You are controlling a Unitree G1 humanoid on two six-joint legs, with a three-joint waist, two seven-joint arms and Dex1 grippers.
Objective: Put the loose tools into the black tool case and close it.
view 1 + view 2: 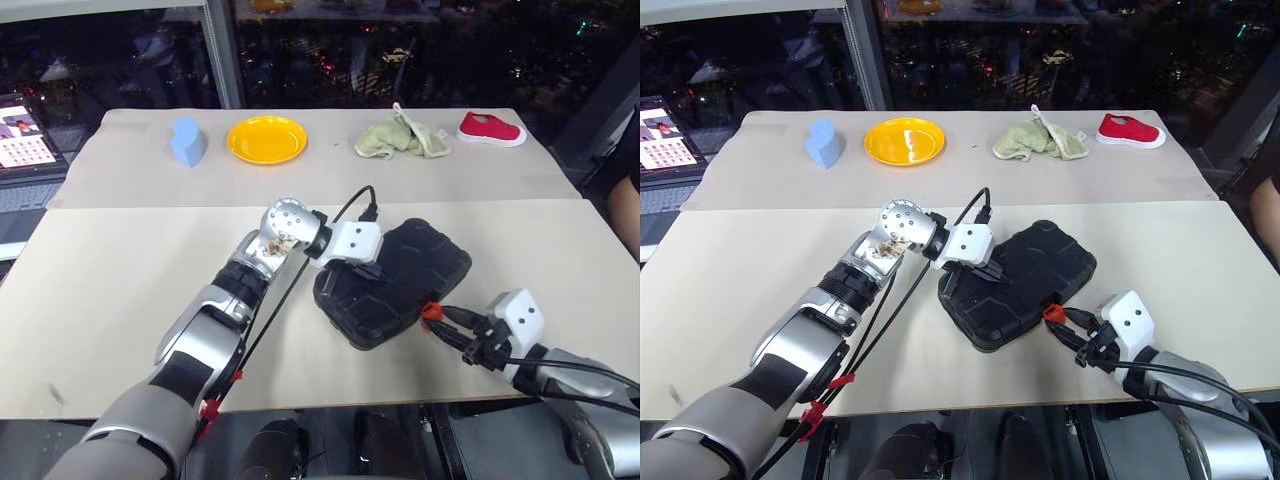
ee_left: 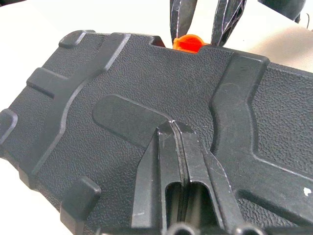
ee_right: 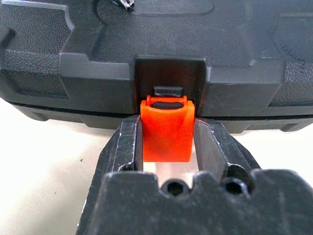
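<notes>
Black tool case [image 1: 395,282] lies shut on the near half of the table [image 1: 120,300], a little right of centre, long axis slanting from near-left to far-right. No loose tools to be seen on the tabletop, so by my reading they are already inside and only the fastening is left.

Left gripper [image 2: 174,126] comes in from the left side, fingers pressed together, holding nothing, tips set down on the lid's textured top. Looks to be pinning the lid down.

Right gripper [image 3: 167,132] sits at the case's near-right long edge, pointing in toward it. Its two fingers stand part way apart with the orange latch [image 3: 167,130] between them; the pads lie right against the latch's sides, grip or mere bracketing I cannot be sure, but it reads as holding the latch. The latch hangs outward from its notch in the case edge, not yet flat against the wall.

The relation that matters: the latch lies straight ahead of the right gripper, on the edge facing the robot, with the hinge side away. So the right arm is the one placed for it; the left is on top, across the lid. The coming move likely needs the latch swung up and pushed toward the case until it snaps.

Blue block [image 1: 187,140], yellow plate [image 1: 266,139], green cloth [image 1: 402,138] and red shoe [image 1: 490,129] sit along the far edge, well apart.
</notes>
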